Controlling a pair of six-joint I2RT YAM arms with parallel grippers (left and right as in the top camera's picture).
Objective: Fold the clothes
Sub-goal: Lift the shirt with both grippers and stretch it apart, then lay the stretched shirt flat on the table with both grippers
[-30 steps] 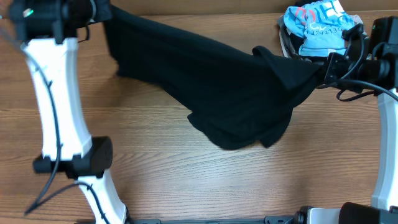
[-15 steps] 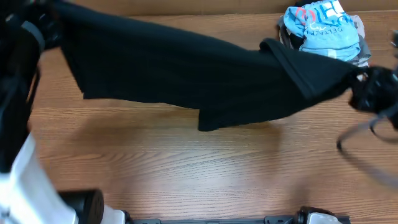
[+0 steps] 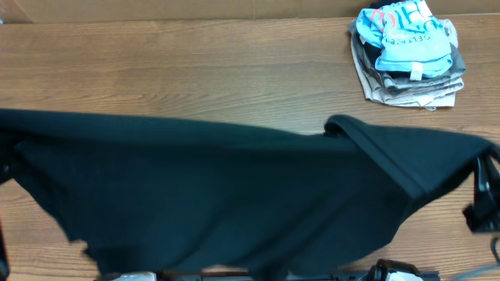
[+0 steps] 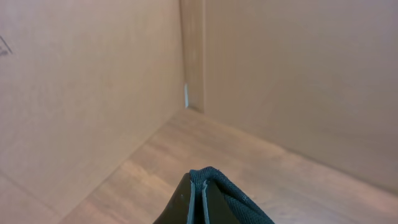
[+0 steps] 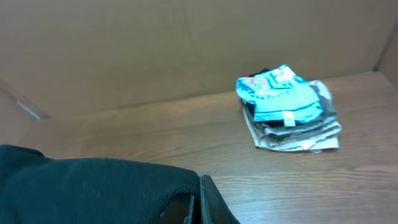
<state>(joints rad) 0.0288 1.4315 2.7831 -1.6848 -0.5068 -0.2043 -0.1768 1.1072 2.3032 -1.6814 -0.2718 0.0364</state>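
1. The black garment (image 3: 219, 187) hangs stretched over the near worktop (image 3: 195, 70).
2. The left end effector (image 4: 200, 198) and right end effector (image 5: 200, 202) each pinch its edge.
3. Advise lowering it level and taut for a flat lay.

So from above we've got the black garment (image 3: 234, 195) pulled out wide across the whole lower half of the table (image 3: 195, 70). It runs from the left edge almost to the right edge, and a folded ridge sticks up right of the middle. At the far right we can just see a dark bit of the right arm (image 3: 483, 217) past the cloth's end. Up in the top right corner sits a small pile: a light-blue printed shirt (image 3: 406, 39) on top of grey and beige folded garments (image 3: 406, 92), well apart from the black cloth.
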